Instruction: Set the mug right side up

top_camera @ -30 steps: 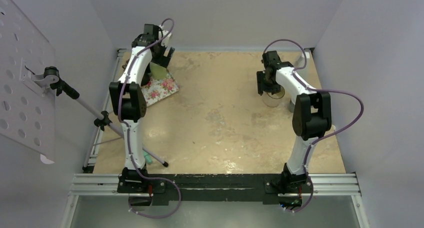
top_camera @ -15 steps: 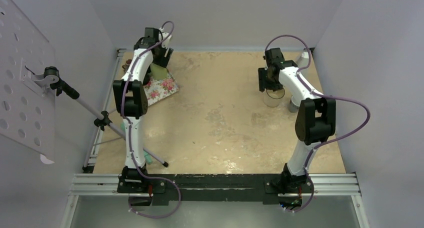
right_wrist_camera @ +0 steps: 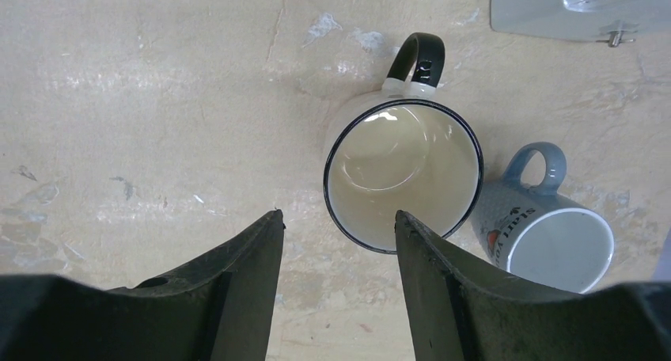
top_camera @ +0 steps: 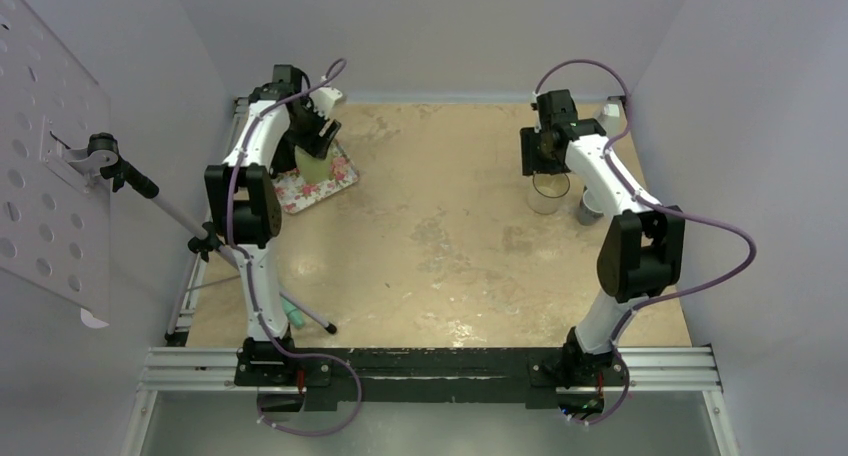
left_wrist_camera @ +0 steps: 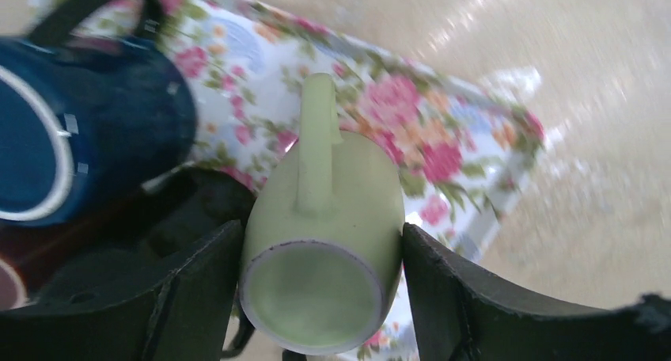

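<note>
My left gripper [left_wrist_camera: 320, 254] is shut on a pale green mug [left_wrist_camera: 324, 218], one jaw on each side of its body. The mug's handle points away and its round end faces the camera, held over a floral tray [left_wrist_camera: 443, 139]. In the top view the left gripper [top_camera: 312, 136] holds the green mug [top_camera: 315, 163] above the tray [top_camera: 335, 176] at the back left. My right gripper [right_wrist_camera: 336, 222] is open and empty above a cream mug with a black rim [right_wrist_camera: 403, 171], which stands upright. It shows in the top view as well [top_camera: 548, 191].
A dark blue mug [left_wrist_camera: 87, 131] stands upside down on the tray next to the green mug. A grey-blue mug [right_wrist_camera: 546, 226] stands upright beside the cream mug. A camera stand pole [top_camera: 200, 231] slants across the table's left edge.
The left gripper has closed on the green mug over the tray. The right gripper has risen from the cream mug, which stays on the table.
</note>
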`<action>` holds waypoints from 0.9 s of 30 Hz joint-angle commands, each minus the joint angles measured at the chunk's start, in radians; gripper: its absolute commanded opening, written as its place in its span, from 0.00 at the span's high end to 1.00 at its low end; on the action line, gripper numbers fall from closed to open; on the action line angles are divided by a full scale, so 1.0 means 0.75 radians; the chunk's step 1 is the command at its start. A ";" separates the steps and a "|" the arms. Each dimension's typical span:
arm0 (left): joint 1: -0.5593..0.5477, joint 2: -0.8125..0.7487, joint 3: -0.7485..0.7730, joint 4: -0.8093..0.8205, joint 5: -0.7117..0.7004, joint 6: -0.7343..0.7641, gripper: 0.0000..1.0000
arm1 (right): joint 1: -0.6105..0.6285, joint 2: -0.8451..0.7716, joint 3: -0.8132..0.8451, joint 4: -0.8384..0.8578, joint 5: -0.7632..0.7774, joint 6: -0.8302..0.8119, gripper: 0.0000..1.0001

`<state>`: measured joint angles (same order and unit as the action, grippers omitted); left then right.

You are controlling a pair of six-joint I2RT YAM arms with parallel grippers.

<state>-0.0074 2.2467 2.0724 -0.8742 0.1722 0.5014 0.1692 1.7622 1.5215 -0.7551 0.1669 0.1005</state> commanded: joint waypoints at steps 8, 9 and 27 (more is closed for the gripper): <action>0.041 -0.177 -0.154 -0.361 0.251 0.559 0.16 | 0.007 -0.097 -0.026 0.044 -0.023 -0.034 0.43; 0.041 -0.177 -0.147 -0.343 0.258 0.547 0.11 | 0.007 -0.098 -0.026 0.045 -0.029 -0.035 0.43; -0.091 -0.095 0.038 -0.162 0.181 0.421 0.00 | 0.013 -0.094 -0.025 0.042 -0.025 -0.047 0.43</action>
<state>-0.0395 2.1494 2.0079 -0.9974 0.3180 0.8116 0.1749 1.7317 1.4757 -0.7364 0.1398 0.0822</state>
